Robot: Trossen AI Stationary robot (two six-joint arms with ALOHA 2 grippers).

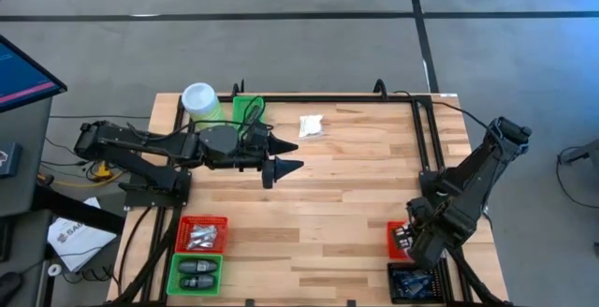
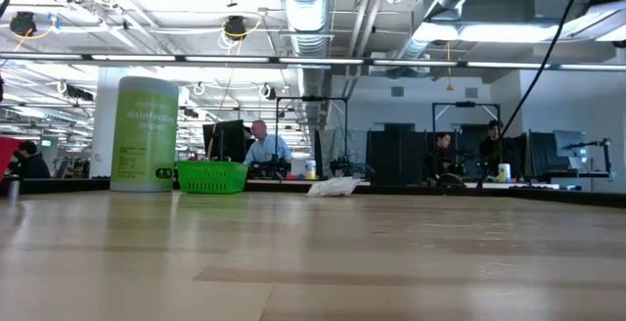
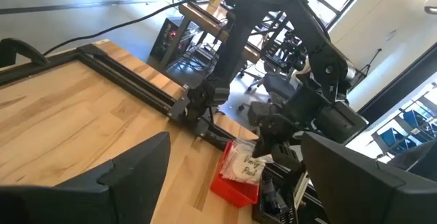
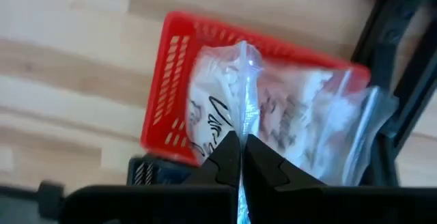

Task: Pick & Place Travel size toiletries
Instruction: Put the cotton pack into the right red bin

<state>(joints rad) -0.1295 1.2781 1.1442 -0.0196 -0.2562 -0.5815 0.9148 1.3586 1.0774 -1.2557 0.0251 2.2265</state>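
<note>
Handwriting on the clear bag (image 4: 287, 115) too blurred to read; its lower part cut off.

**Where things sit on the table**

The canister (image 1: 198, 99) stands at the far left corner, with a basket (image 1: 247, 109) just beside it. A sachet (image 1: 311, 125) lies to the right of the basket. Two bins (image 1: 202, 235) sit at the near left edge, one behind the other. Two more bins (image 1: 396, 240) sit near right.

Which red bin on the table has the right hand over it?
The red bin at the table's right edge: the right hand, shut on a clear bag, hangs above it.
</note>
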